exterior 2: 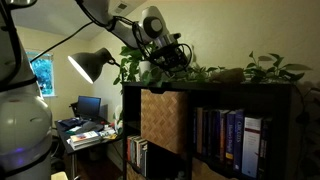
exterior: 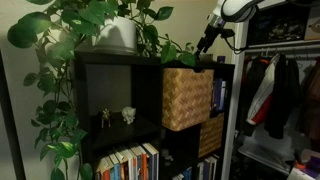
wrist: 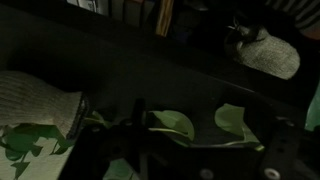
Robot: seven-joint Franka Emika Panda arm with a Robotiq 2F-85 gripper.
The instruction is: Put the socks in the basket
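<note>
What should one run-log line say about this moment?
stage: before grasp | gripper: open, empty, above shelf top | sock: ungrasped, beside leaves | basket: in upper cubby

Basket [exterior: 186, 98] in shelf [exterior: 110, 57] cubby; plant [exterior: 95, 15] on top.

Basket: large cube-shaped basket of woven tan wicker [exterior: 187, 97] [exterior 2: 163, 120], upright, square face out in both exterior views.
Basket place: it fills the middle cubby in the top row of the black shelf unit [exterior: 120, 85], snug under the top board.
Sock: pale grey ribbed knit sock [wrist: 40, 97], seen in the wrist view.
Sock place: lying flat on the shelf's dark top, not in the basket.
</note>
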